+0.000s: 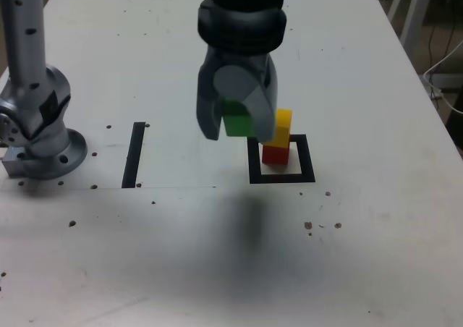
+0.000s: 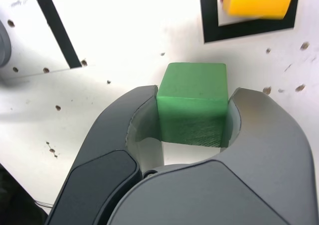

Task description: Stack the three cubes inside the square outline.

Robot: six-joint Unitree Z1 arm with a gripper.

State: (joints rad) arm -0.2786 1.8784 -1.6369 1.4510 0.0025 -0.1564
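White and speckled with small brown pits, the broad flat tabletop (image 1: 376, 233) fills most of the exterior view, a faint straight line running across it. Over it hangs the grey and black robot arm (image 1: 242, 16), reaching down from the top edge of the exterior view, while a grey, rounded metal-like base (image 1: 47, 153) stands at that view's left. At the arm's lower end, the grey two-fingered gripper (image 2: 193, 110) has its curved fingers closed on the opposite sides of a matte green cube (image 2: 192, 105), holding it above the tabletop.

Next in size comes the thick black square outline with a white centre (image 1: 307, 160), lying toward the exterior view's right of the held cube. Inside that frame sits a matte red cube (image 1: 275, 155), with a matte yellow cube (image 1: 279, 134) stacked on top of it. One grey finger partly covers the yellow cube in the exterior view; the wrist view shows it cut off by the picture's edge. Well apart from the outline, between it and the grey base, a straight black tape strip (image 1: 134, 155) lies flat on the tabletop.
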